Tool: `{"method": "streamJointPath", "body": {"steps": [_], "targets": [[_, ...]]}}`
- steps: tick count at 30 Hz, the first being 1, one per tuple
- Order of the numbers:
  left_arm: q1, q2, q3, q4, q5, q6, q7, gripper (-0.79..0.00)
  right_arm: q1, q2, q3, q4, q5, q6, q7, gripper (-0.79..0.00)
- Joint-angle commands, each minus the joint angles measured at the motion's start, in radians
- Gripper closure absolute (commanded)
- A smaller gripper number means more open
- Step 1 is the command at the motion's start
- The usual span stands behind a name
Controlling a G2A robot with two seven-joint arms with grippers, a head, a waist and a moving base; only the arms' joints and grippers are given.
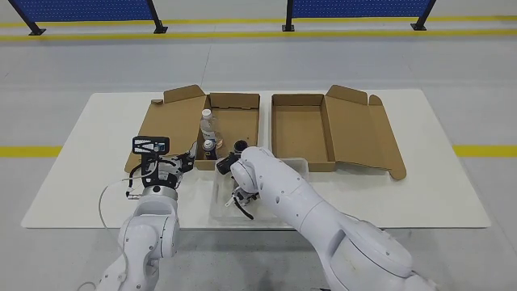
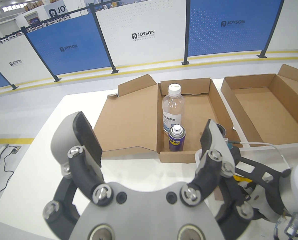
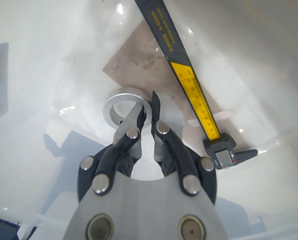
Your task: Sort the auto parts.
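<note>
White table (image 1: 420, 202) w/ two open cardboard boxes side by side and a clear bin (image 1: 300, 164) near the front edge, just in front of the boxes.

Right gripper (image 3: 149, 107) is down inside the bin. Its fingers are nearly closed and pinch the wall of a metal ring (image 3: 114, 106), one finger in the hole, the other outside. The ring looks to be resting low in the bin, prob. not yet lifted. In the same bin, a black-and-yellow caliper (image 3: 181, 71) lies across a flat grey plate (image 3: 139, 61), just beside the ring.

Left gripper (image 2: 145, 123) hangs over the table just short of the left box (image 2: 176, 157), fingers spread wide, nothing in them.

The left box already has a clear bottle (image 2: 172, 108) and a blue spray can (image 2: 176, 137), both upright and close together, plus a small dark round part (image 1: 240, 145). The right box (image 2: 258, 116) has nothing visible in it.

Progress, approx.: partway. Three items are boxed; at least the ring, caliper and plate are left in the bin. Which box the ring belongs in can't be told.
</note>
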Motion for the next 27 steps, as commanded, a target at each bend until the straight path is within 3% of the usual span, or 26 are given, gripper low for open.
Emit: {"method": "streamJointPath", "body": {"steps": [1,15,21,27], "targets": [[0.000,0.000,0.000,0.000,0.000,0.000,0.000,-0.785,0.003,-0.001,0.003,-0.002,-0.003,0.002,0.001,0.000],[0.000,0.000,0.000,0.000,0.000,0.000,0.000,-0.785,-0.007,0.036,0.051,-0.120,-0.049,0.049,0.024,0.000],[0.000,0.000,0.000,0.000,0.000,0.000,0.000,-0.785,-0.054,0.084,0.109,-0.262,-0.082,0.093,0.043,0.000],[0.000,0.000,0.000,0.000,0.000,0.000,0.000,-0.785,-0.170,0.168,0.253,-0.515,-0.113,0.128,0.066,0.000]]}}
